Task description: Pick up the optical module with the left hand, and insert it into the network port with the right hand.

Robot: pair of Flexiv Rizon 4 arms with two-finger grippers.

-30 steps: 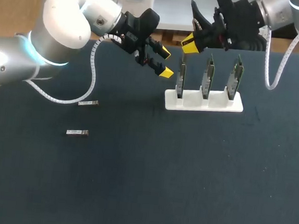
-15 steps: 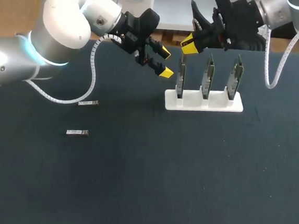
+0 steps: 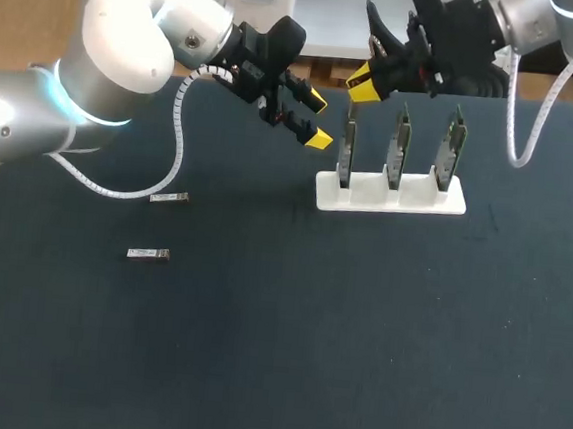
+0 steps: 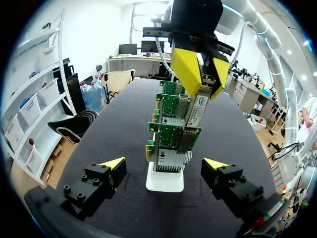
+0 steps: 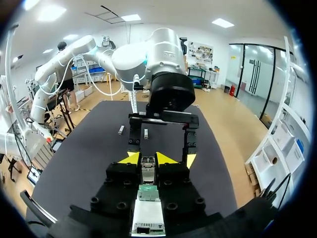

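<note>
R gripper [image 5: 147,159] is clamped on the module [image 4: 197,110], one yellow tip on each side. It hangs tilted with its lower end at the port of the end card [image 3: 348,145], the card nearest our L arm, and is touching it. We can't make out the port mouth itself.

Risks, as we judge them:
- The module isn't square to the card. If it goes down at that tilt, its nose prob. catches the cage edge or the board instead of entering.
- The cards stand loose-looking in slots of the white rack [image 3: 368,197]. A sideways push could rock a card or slide the rack on the table [image 3: 357,331].
- The grip is near the module's top, so it may pivot or slip btw the fingers under insertion load.
- L gripper [image 3: 318,119], fingers apart and empty, hovers just beside the same card. A wide R approach could clip it.

Two spare modules [image 3: 169,197] lie well apart from the rack, near our L arm.

Vs 1 s ago, R gripper has crept a touch toward the far edge in the head view. L arm, rack and spares are unchanged.
</note>
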